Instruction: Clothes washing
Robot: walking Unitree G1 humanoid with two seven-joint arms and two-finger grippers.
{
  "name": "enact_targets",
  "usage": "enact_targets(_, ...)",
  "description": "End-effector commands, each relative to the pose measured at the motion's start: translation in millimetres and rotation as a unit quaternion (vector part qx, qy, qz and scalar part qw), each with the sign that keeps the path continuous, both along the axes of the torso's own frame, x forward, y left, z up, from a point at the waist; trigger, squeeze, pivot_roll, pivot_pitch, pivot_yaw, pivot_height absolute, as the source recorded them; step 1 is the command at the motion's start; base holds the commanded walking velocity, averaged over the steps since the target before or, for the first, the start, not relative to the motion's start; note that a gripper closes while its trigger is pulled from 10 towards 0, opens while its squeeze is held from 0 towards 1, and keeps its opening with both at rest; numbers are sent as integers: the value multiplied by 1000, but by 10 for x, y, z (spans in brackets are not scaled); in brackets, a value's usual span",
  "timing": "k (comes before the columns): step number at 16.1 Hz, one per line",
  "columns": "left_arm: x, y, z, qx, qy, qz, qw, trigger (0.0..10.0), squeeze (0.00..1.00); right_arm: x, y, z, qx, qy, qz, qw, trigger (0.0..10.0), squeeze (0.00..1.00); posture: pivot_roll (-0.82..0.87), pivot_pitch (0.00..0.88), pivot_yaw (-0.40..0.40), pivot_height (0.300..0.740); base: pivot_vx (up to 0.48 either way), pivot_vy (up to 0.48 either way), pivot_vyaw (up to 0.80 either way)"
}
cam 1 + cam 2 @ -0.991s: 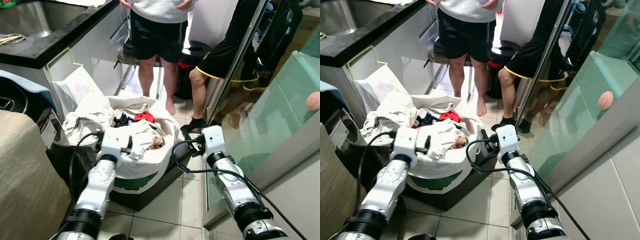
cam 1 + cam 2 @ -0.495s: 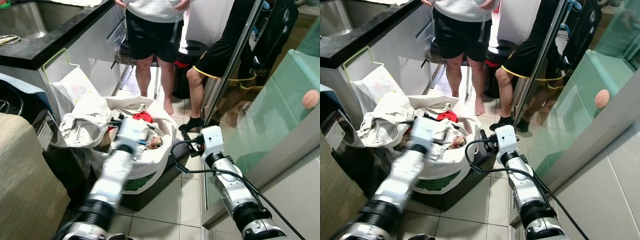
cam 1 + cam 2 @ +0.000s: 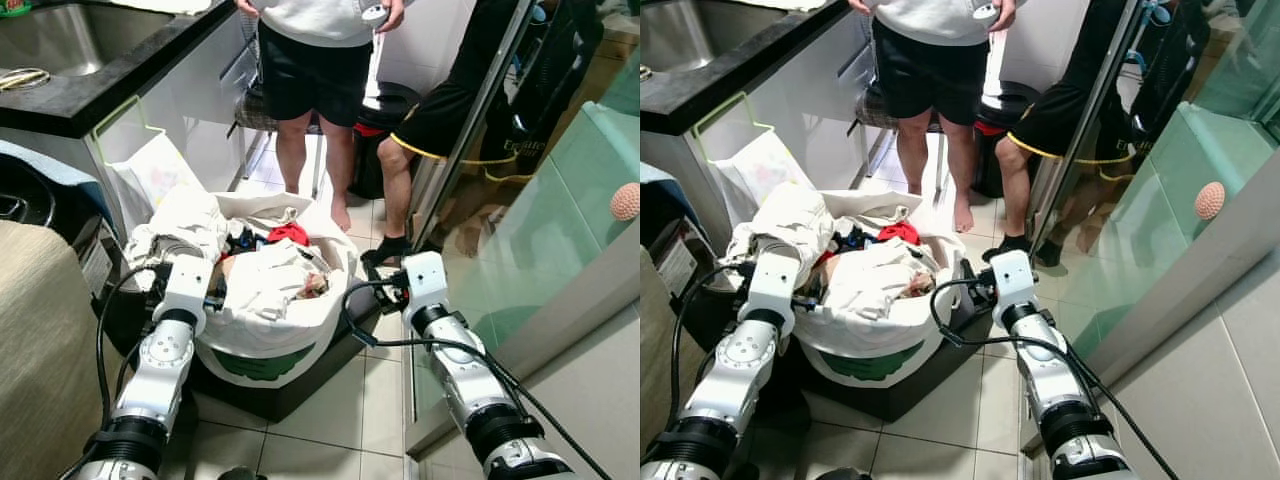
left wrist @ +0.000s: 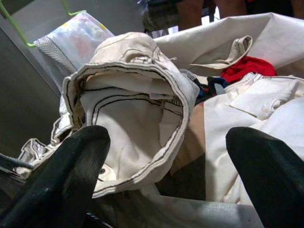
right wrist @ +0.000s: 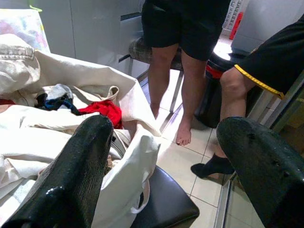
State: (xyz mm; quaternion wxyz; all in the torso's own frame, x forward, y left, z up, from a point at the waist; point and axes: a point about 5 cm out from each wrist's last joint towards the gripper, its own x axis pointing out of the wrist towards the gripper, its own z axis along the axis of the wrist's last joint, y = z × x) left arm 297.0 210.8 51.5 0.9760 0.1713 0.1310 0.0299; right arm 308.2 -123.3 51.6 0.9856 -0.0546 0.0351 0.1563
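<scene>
One laundry bag (image 3: pixel 270 350) of clothes is flanked by two spread-fingered, empty grippers: left gripper (image 4: pixel 166 190) at its cream garment (image 4: pixel 137 109), right gripper (image 5: pixel 166 180) beside it. Two persons (image 3: pixel 315 60) are seen standing beyond.

left gripper (image 4: pixel 161 156) agape, right gripper (image 5: pixel 175 175) (likewise)
</scene>
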Motion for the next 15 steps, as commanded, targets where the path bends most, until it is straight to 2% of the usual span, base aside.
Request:
enact_targets(1,-27,-30,-53,0,9,-6,1000,10000,0,16,-32,7,-7,-2,0,1000,10000,0,73,0,-40,740,0,0,0)
enact_targets(7,-94,-374,-157,-24,21,-46,998,10000,0,8,-41,1,-7,-2,-5,1000,10000,0,64,0,-29,740,0,0,0)
enact_targets(11,-95,-475,-166,-30,20,-55,998,10000,0,12,-38,-1,-7,-1,-5,1000,10000,0,69,0,-30,740,0,0,0)
enact_targets(13,-39,-575,-75,-41,3,-64,997,10000,0,21,-29,2,-7,-1,-4,1000,10000,0,75,0,-34,740,0,0,0)
enact_targets(15,89,-772,115,-58,-31,-85,994,10000,0,32,-9,13,-7,-2,-1,1000,10000,0,77,0,-36,740,0,0,0)
